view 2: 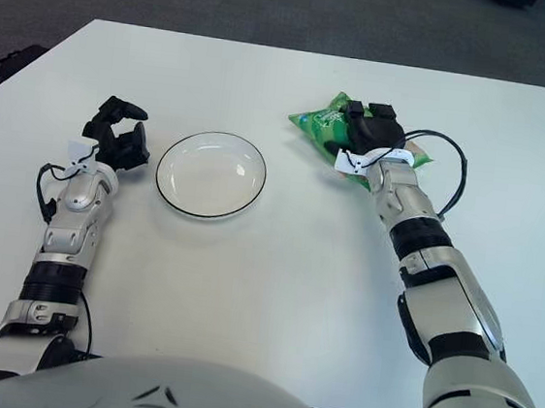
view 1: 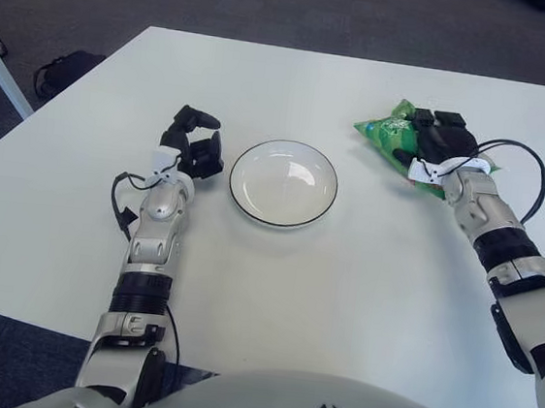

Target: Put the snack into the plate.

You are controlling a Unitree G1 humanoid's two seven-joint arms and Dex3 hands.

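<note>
A crinkled green foil snack bag (view 1: pixel 396 144), glossy and printed with white lettering, was seen lying on the smooth white rectangular table (view 1: pixel 340 299), to the right of a shallow round white ceramic plate (view 1: pixel 283 183) edged with a thin dark rim. The plate held nothing and stood near the table's middle — apart from the bag. The right hand (view 1: pixel 441 144), black-fingered on a silver jointed arm with a looping black cable, was laid over the bag's right end, its fingers still widely spread and starting to close on the foil. The left hand (view 1: pixel 193 144) was shown just left of the plate, fingers loosely curled around nothing. Dark grey carpet surrounded the table, with a black bag (view 1: pixel 60 70) lying on the floor at the left.
</note>
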